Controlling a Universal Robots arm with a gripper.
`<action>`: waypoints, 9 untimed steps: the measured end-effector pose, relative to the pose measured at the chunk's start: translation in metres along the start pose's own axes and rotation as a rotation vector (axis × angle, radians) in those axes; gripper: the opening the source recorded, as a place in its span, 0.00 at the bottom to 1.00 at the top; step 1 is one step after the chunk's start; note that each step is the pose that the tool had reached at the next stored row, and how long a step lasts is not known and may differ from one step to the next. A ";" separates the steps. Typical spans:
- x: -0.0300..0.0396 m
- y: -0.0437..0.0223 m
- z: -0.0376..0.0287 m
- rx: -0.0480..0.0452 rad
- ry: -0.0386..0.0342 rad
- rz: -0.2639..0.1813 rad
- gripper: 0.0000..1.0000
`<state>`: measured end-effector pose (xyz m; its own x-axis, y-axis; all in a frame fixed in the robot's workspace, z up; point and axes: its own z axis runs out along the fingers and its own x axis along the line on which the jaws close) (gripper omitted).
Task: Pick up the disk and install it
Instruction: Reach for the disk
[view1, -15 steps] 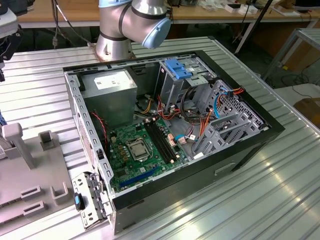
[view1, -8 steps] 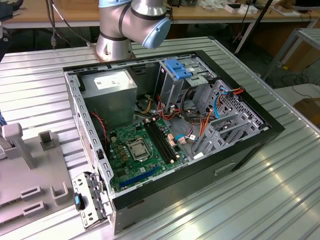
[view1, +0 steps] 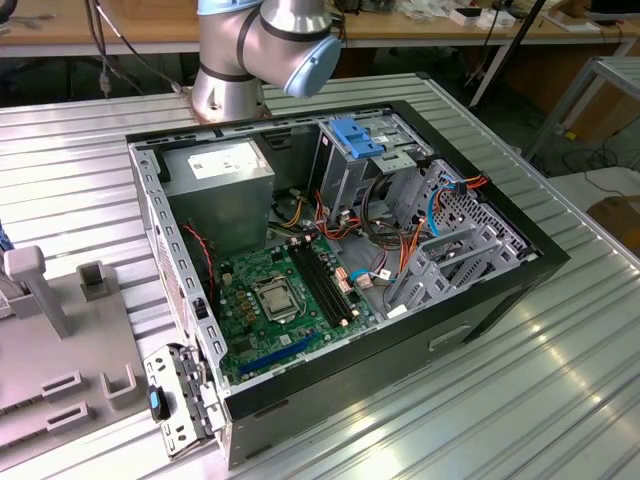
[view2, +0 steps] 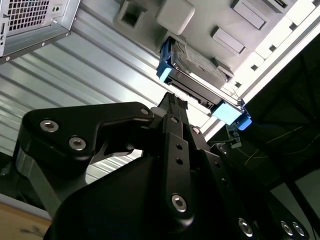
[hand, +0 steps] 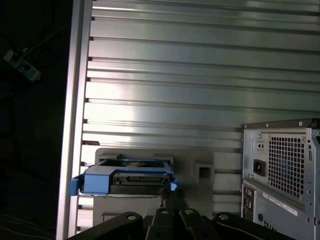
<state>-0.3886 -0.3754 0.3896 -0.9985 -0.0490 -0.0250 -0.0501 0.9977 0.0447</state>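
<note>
Disk (hand: 127, 179) first: it sits on the grey fixture plate (hand: 200, 196), framed in its blue carrier (hand: 97, 181), and I have no hold of it. Its width runs with the ribs of the aluminium table (hand: 200, 75), square to the table's edge. One blue side of the carrier reaches almost to that edge. The short connector end of the disk faces me. My gripper (hand: 169, 194) points almost straight down at that end. In both wrist views the tips stand just beside it, nearer the side away from the table's edge. Whether they touch the carrier I cannot tell. My jaws look drawn together, tips meeting, with nothing between them. So the disk lies directly ahead of the tips, end-on, its length running along the line they point along. Farther along the ribs, apart from the plate, is the computer case (hand: 282, 170), its rear panel toward me. In the exterior view it lies open, with the grey drive cage (view1: 345, 175) inside. The pick-up, as I judge it, is not yet made.
</note>
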 end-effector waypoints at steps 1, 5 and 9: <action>0.0038 0.0002 0.0000 0.0000 0.0000 0.000 0.11; 0.0149 0.0008 -0.0002 0.0000 0.0001 0.000 0.11; 0.0237 0.0012 -0.0003 0.0000 0.0000 0.000 0.11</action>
<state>-0.4123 -0.3754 0.3893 -0.9985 -0.0489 -0.0250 -0.0500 0.9978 0.0447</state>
